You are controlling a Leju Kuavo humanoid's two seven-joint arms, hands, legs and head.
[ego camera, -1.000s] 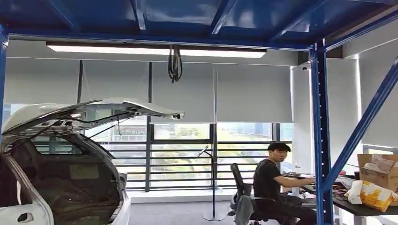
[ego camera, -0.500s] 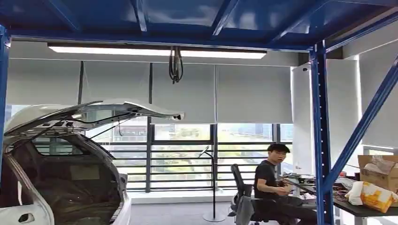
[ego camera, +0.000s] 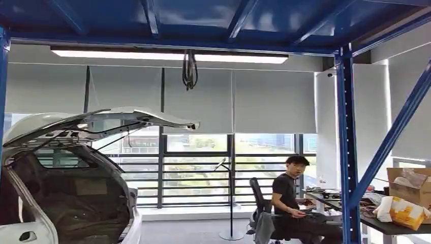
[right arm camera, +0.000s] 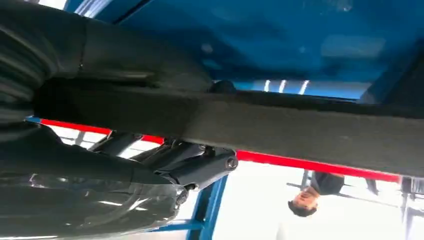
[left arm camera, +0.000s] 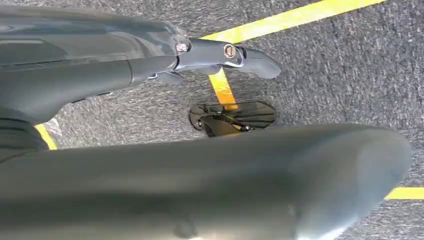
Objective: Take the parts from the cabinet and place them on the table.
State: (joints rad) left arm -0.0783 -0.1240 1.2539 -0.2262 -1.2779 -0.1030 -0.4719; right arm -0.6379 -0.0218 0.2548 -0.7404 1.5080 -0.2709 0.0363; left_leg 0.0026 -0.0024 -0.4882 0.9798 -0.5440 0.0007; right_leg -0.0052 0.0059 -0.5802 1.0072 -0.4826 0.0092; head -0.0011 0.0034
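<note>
Carpet crossed by yellow lines is lying under the left hand, whose fingers are extending apart with nothing between them. In the right wrist view the right hand is closing around a long dark bar, possibly one of the parts, though blur is hiding much. A person is sitting at the counter's edge, near a cardboard box.

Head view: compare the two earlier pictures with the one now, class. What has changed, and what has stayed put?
The seated person has drawn the arm back from the desk and now sits more upright, hands near the lap. The white car with its raised tailgate, the blue frame and the cardboard box are unchanged.
</note>
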